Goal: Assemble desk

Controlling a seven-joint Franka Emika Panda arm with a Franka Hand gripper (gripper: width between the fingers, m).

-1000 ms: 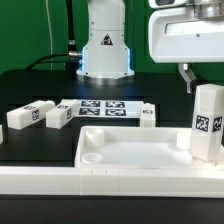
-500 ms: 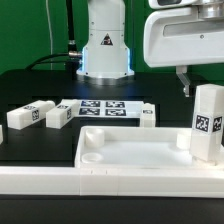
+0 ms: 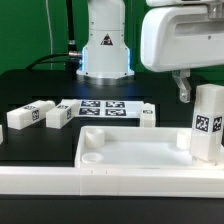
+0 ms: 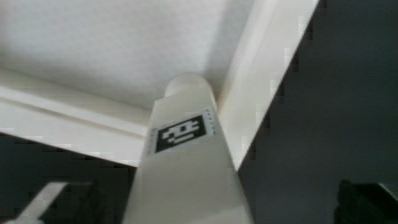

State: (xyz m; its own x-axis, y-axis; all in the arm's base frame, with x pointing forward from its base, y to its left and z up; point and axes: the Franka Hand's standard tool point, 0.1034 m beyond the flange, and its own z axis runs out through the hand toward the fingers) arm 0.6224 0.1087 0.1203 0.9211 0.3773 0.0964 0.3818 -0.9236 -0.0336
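Step, as I judge it: seating upright leg [image 3: 207, 122] in tabletop [image 3: 130, 150] corner socket | gripper [image 3: 184, 88] spread wide, empty | centre your fingers over the leg, descend straight, clamp squarely

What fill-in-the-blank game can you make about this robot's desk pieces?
1. The leg at a corner of the tabletop stands ____.
2. The tag on that leg is black and ____.
3. The marker board lies on a ____ table.

Missing words: upright; white; black.
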